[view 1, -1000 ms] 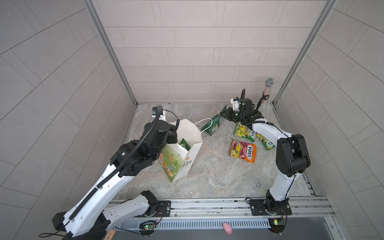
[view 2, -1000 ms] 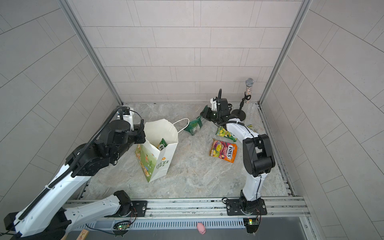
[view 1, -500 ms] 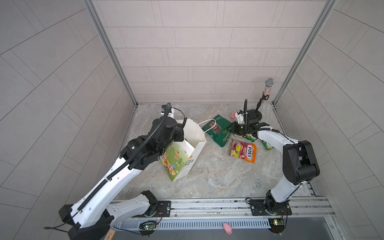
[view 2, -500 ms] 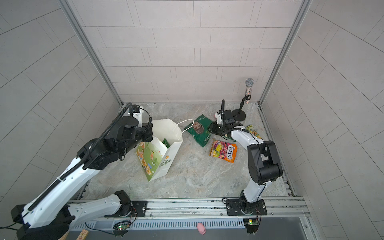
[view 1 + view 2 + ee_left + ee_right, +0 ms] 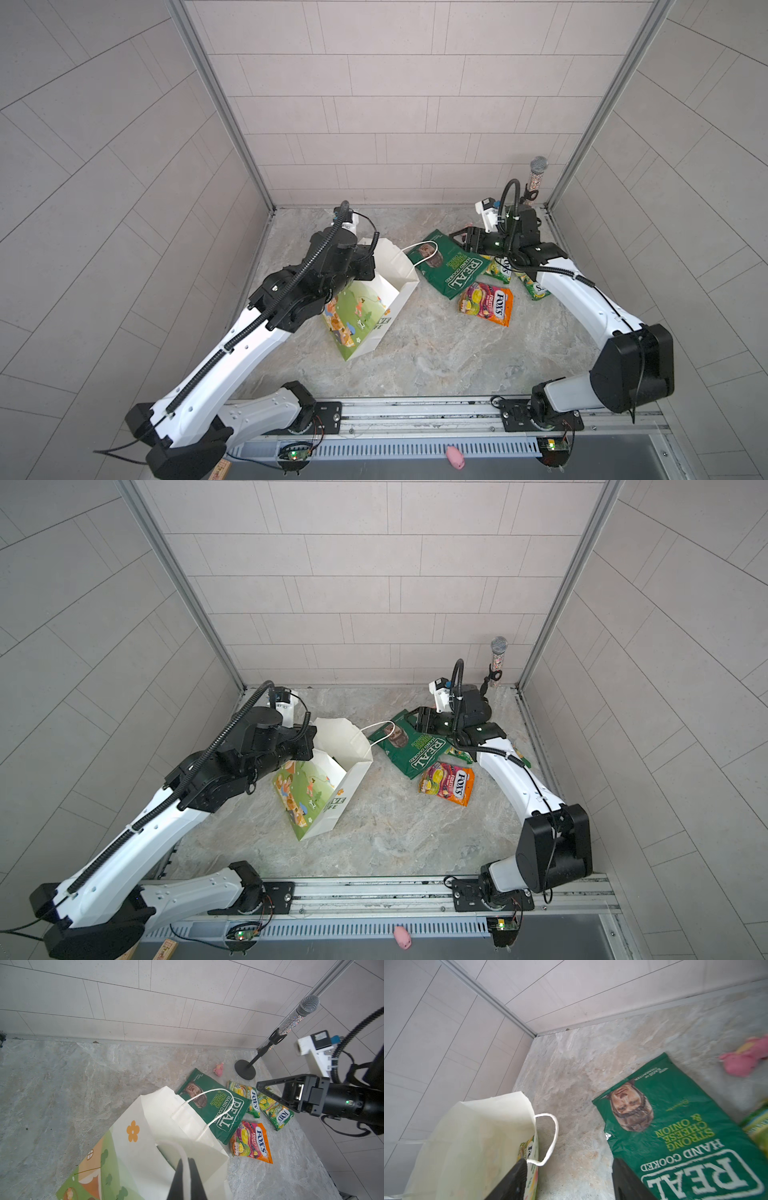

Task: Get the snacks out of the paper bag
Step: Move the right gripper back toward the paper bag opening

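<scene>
Green packet (image 5: 165, 1156) mostly hidden inside the paper bag (image 5: 133, 1109)

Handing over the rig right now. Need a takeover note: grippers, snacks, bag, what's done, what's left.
Left gripper: shut on the cord handle of the paper bag, holding the bag's mouth open.
Right gripper: open and empty, low over the REAL crisp bag.
Done: four packets lie out on the table: the crisp bag, the red-orange FOX'S bag and two yellow-green FOX'S bags.
Left: a green packet edge shows inside the paper bag, probably the last snack. The right arm looks best placed to fetch it.
</scene>
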Motion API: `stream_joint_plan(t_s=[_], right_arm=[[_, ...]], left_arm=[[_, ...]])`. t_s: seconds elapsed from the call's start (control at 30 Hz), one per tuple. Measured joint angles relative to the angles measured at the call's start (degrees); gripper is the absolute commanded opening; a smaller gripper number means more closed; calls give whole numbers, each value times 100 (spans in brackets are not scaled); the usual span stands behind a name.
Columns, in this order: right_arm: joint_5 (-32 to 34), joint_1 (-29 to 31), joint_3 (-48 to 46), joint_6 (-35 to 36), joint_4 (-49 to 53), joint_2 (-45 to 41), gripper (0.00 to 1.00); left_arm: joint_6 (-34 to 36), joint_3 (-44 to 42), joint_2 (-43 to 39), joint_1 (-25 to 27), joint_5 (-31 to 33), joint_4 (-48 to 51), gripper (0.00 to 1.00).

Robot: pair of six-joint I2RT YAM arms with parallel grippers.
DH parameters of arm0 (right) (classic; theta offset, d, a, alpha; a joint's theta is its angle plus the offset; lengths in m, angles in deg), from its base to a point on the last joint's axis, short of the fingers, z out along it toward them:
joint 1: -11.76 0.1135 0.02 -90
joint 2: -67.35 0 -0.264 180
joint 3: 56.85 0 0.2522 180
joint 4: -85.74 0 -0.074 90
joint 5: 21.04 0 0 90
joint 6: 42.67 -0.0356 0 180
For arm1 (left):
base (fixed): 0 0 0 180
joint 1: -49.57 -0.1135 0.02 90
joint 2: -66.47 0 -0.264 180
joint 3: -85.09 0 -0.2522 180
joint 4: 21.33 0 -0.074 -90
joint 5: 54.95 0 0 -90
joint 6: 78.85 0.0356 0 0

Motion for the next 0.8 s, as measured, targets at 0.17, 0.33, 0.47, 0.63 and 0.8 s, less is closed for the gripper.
stream_joint_plan(t_s=[0.17,0.33,0.47,0.63,0.8], right_arm=[[-227,306,256,-61,-87,828,65],[-463,511,603,-166,-166,1493,31],[-461,581,601,-256,-243,1543,0],[-116,584,20,-275,-308,929,0],[391,586,-629,-334,-345,92,0]], left_arm=[[0,0,-4,0,-114,-33,0],[0,0,-4,-2,-149,-39,0],[33,0,-2,-101,-162,-42,0],[151,0,122,-603,-452,-168,0],[417,107,684,-1064,-883,-376,0]])
